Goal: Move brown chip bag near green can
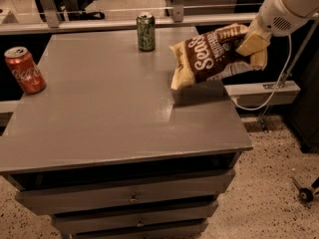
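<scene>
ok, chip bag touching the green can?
Apart. Camera view shows a gap between brown chip bag and green can; gripper holds the bag's right end.

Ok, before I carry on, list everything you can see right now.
brown chip bag: one, dark brown with cream ends, held in the air over the table's right side
green can: one, green with a silver top, upright near the table's far edge
red can: one, red, upright at the table's left edge
table: one, grey, centre of view
drawers: at least two, grey with small knobs, in the table's front
cable: one, white, hanging to the right of the table
arm: one, white, upper right corner
gripper: one, cream, shut on the brown chip bag's right end
</scene>
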`<state>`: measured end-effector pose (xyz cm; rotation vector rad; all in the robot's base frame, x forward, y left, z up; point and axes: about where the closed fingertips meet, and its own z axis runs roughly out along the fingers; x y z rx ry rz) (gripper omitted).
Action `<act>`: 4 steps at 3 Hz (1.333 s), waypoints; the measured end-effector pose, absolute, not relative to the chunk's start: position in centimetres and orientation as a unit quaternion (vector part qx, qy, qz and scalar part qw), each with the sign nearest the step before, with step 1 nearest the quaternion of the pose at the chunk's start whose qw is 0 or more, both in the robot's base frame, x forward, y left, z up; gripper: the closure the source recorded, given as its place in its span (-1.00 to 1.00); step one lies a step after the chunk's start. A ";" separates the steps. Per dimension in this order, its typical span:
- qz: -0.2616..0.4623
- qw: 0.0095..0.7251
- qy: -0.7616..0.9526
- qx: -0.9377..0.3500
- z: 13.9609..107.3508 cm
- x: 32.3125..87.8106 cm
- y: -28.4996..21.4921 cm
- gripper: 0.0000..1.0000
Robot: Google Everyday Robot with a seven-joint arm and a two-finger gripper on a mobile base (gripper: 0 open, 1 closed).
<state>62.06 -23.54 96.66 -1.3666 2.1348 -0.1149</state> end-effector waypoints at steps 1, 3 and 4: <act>-0.070 0.303 0.810 -0.496 96.5 66.3 -25.8 1.00; -0.091 0.314 0.819 -0.471 95.2 73.9 -26.6 1.00; -0.083 0.322 0.818 -0.469 94.3 76.8 -24.7 1.00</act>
